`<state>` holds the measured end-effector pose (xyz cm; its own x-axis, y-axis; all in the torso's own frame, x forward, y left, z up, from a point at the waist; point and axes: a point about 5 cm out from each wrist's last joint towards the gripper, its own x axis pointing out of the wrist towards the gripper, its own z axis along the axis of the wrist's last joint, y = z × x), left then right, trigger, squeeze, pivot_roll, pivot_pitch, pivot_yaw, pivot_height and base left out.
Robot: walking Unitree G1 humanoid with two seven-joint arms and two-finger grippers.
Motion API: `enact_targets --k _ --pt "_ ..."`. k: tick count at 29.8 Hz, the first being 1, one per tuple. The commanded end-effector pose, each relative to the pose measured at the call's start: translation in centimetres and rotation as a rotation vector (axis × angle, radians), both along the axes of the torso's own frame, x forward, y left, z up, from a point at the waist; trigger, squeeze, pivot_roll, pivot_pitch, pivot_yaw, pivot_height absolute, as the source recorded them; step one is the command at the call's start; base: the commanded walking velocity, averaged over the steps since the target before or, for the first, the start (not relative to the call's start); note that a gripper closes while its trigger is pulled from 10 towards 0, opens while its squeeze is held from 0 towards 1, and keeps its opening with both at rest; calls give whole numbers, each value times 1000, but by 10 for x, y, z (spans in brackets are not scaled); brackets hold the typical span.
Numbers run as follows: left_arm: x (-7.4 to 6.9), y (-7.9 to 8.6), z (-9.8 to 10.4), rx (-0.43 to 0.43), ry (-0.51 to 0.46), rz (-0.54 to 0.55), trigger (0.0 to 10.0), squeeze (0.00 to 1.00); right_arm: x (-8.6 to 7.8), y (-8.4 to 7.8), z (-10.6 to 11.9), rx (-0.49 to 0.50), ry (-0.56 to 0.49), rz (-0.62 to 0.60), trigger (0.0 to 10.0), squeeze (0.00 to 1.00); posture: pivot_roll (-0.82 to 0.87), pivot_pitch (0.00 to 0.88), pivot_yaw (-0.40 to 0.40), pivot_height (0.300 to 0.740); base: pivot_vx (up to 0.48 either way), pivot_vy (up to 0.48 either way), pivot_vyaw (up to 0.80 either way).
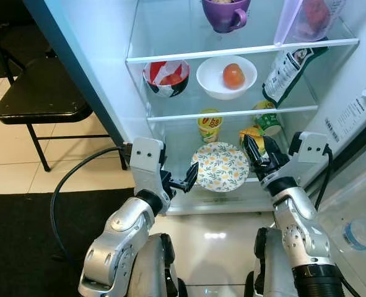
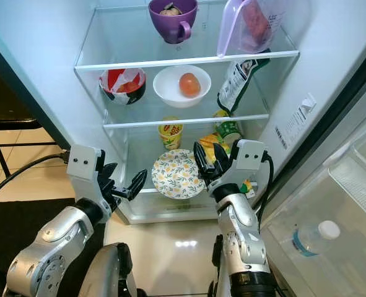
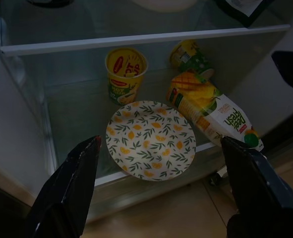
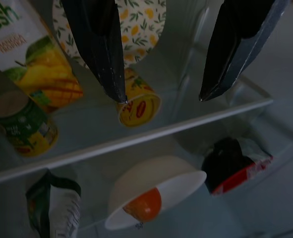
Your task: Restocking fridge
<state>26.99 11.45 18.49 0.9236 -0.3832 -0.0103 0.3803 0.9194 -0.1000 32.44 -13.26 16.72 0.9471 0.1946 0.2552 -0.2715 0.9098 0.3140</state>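
The fridge stands open in front of me. On its bottom shelf (image 1: 232,195) a floral plate (image 1: 220,166) leans by the front edge. Behind it are a yellow cup (image 1: 210,124), a green can (image 1: 267,117) and a mango juice carton (image 3: 210,111) lying on its side. My left gripper (image 1: 186,181) is open, empty, and just left of the plate. My right gripper (image 1: 261,148) is open and empty too, raised in front of the carton at the plate's right. The right wrist view shows its fingers (image 4: 101,44) spread over the cup and plate.
The middle shelf holds a red-and-white bowl (image 1: 166,77), a white bowl (image 1: 215,85) with an orange fruit (image 1: 233,75), and a dark pouch (image 1: 289,71). A purple mug (image 1: 226,13) stands on top. A water bottle (image 2: 311,239) sits in the door at right. A black chair (image 1: 40,93) and a cable (image 1: 68,179) are at left.
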Motion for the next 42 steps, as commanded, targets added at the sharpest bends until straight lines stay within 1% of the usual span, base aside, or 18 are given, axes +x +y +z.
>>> enact_targets --k 1,5,8,9,10,12,14,15,16,17,22,26,31,33,42 --pt "0 -2 -3 5 3 0 10000 0 -4 3 -7 -22 31 6 10000 0 -55 232 48 559 0 0 0" --pt "0 -2 -4 7 2 -2 10000 0 -5 2 -9 -19 45 -1 10000 0 -57 229 48 559 0 0 0" --pt "-1 -3 -4 27 -18 -10 10000 0 -7 -1 -7 -37 30 -30 10000 0 -60 223 51 559 0 0 0" --pt "-2 -3 -1 32 -44 -13 10000 0 -8 -2 -2 -65 0 -42 10000 0 -61 218 52 559 0 0 0" --pt "-2 -3 -1 32 -44 -13 10000 0 -8 -2 -2 -65 0 -42 10000 0 -61 218 52 559 0 0 0" --pt "-5 -2 5 36 -84 -20 10000 0 -9 -2 7 -109 -48 -58 10000 0 -60 210 50 559 0 0 0" --pt "-5 -2 5 36 -84 -20 10000 0 -9 -2 7 -109 -48 -58 10000 0 -60 210 50 559 0 0 0" --pt "-11 1 12 32 -125 -24 10000 0 -12 0 16 -166 -100 -66 10000 0 -61 196 44 559 0 0 0" --pt "-11 1 12 32 -125 -24 10000 0 -12 0 16 -166 -100 -66 10000 0 -61 196 44 559 0 0 0" --pt "-13 2 15 31 -142 -24 10000 0 -13 2 19 -188 -120 -64 10000 0 -61 192 42 559 0 0 0" --pt "-13 4 23 23 -176 -6 10000 0 -14 4 24 -194 -134 -60 10000 0 -62 179 34 559 0 0 0" --pt "-10 3 31 16 -209 0 10000 0 -14 5 27 -212 -145 -62 10000 0 -66 165 32 559 0 0 0" --pt "-9 2 31 16 -211 4 10000 0 -13 2 27 -224 -149 -70 10000 0 -69 165 30 559 0 0 0" --pt "-8 2 31 11 -205 11 10000 0 -14 1 26 -243 -147 -73 10000 0 -69 166 29 574 0 0 0" --pt "-6 2 29 11 -199 14 10000 0 -13 0 25 -244 -136 -77 10000 0 -72 165 28 614 0 0 0"
